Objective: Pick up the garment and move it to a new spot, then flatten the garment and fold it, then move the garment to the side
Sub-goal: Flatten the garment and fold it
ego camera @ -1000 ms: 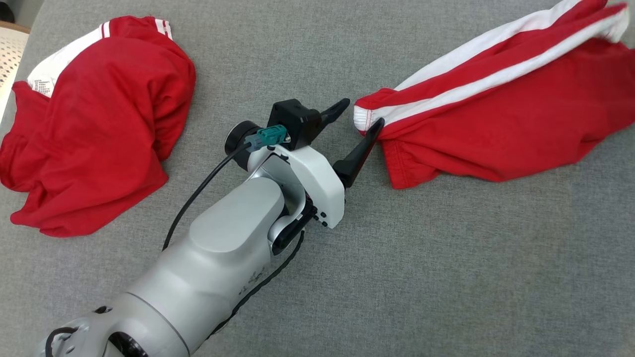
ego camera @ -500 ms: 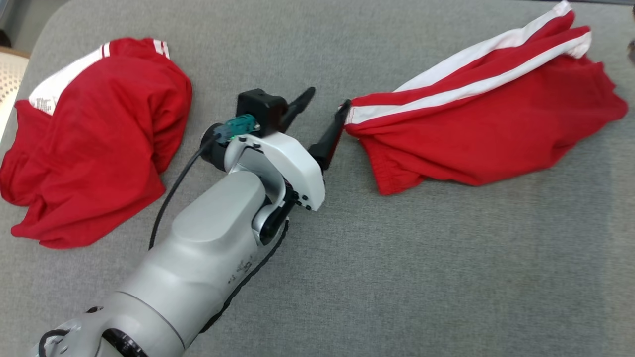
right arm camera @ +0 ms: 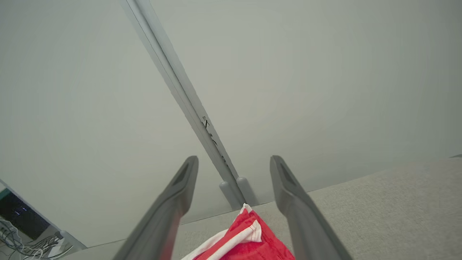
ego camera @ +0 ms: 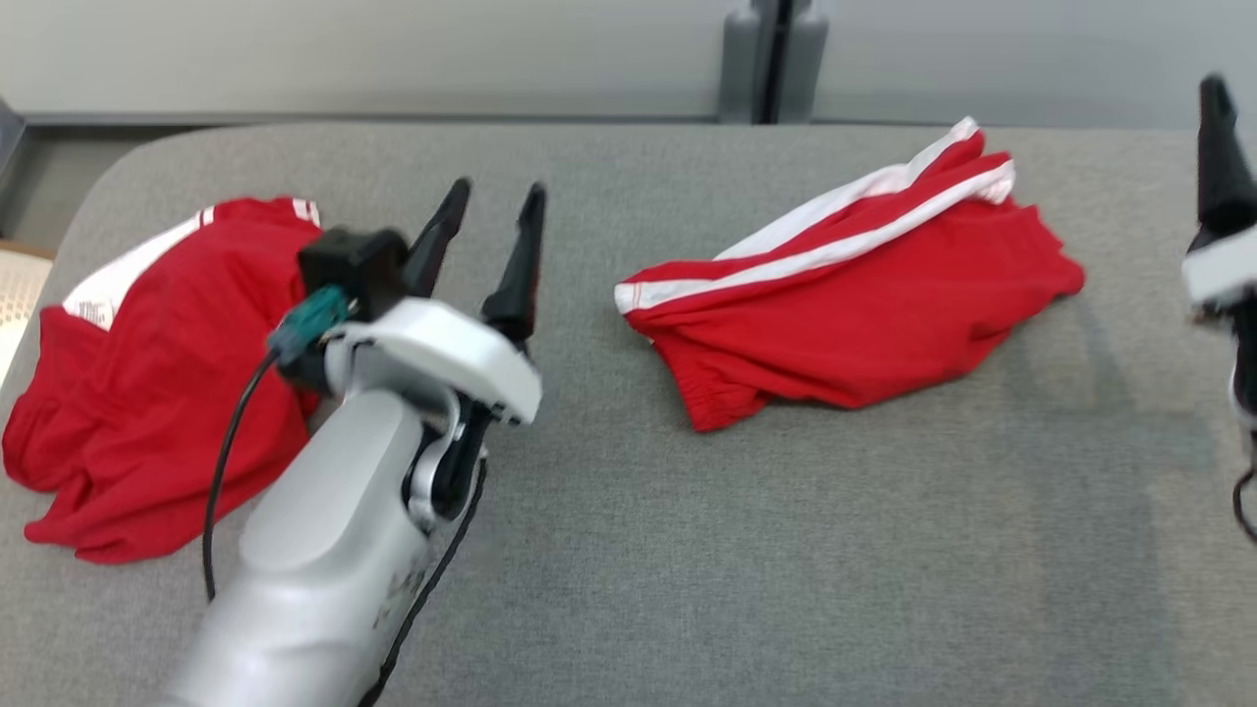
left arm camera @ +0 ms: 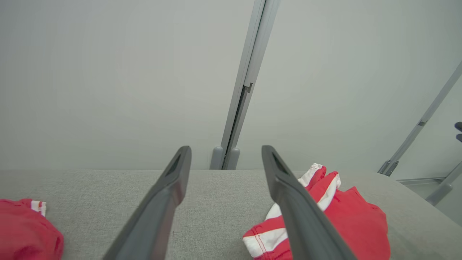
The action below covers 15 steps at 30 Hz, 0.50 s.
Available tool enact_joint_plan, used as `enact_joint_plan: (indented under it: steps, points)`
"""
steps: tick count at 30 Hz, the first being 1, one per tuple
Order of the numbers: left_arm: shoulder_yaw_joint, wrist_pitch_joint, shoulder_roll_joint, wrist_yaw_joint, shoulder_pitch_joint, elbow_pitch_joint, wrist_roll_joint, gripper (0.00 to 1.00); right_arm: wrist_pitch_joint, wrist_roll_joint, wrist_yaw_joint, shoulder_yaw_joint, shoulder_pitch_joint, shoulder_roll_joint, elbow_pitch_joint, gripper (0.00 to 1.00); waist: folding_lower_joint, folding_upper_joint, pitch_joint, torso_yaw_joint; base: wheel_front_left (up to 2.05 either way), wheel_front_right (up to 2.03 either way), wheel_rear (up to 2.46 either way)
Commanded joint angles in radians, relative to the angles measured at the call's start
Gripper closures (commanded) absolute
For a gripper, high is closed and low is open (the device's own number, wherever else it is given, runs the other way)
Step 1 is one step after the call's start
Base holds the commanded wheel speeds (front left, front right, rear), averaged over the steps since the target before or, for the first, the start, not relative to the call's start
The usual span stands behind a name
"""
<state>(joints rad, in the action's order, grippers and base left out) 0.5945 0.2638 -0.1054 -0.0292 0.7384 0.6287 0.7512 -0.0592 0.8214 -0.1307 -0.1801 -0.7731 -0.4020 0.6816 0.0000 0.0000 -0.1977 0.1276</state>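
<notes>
Label [ego camera: 90,306] on crumpled garment [ego camera: 157,393], print illegible; left gripper [ego camera: 497,187] and right gripper [right arm camera: 234,159] wide apart, empty.

The garment [ego camera: 854,314] lies on the worktop [ego camera: 786,550] right of the middle. One end is nearer the centre and the other reaches towards the far edge. A second garment [ego camera: 147,393] lies by the left edge, close to the far left corner, well apart from the first, with bare worktop between them.

The left pincer [ego camera: 497,191] stands over that bare stretch, just beside the second garment's right side, with its fingers pointing at the far edge. Its arm comes up from the near left corner and crosses in front of part of the second garment. The right pincer [ego camera: 1218,128] stands at the right edge, to the right of the garment and clear of it.

A wall [ego camera: 393,49] stands behind the far edge. An upright post [ego camera: 771,59] stands against it, about midway along that edge.
</notes>
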Motion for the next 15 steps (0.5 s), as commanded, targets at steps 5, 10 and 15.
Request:
enact_joint_plan:
  steps: [5, 10, 15]
  points:
    - [-0.118, 0.000, -0.009, -0.013, -0.138, -0.081, -0.105, 0.00, -0.113, -0.049, 0.000, -0.053, 0.143, -0.031, -0.068, 0.00, 0.0000, 0.0000, 0.072, -0.043, 0.00, 0.00, 0.00]
    - [-0.213, 0.001, 0.000, 0.018, -0.285, -0.179, -0.235, 0.00, -0.183, -0.136, 0.000, -0.073, 0.262, -0.028, -0.104, 0.00, 0.0000, 0.0000, 0.103, -0.065, 0.00, 0.00, 0.00]
    - [-0.285, 0.001, 0.025, 0.055, -0.440, -0.273, -0.376, 0.00, -0.206, -0.247, 0.000, -0.028, 0.392, 0.013, -0.148, 0.00, 0.0000, 0.0000, 0.122, -0.084, 0.00, 0.00, 0.00]
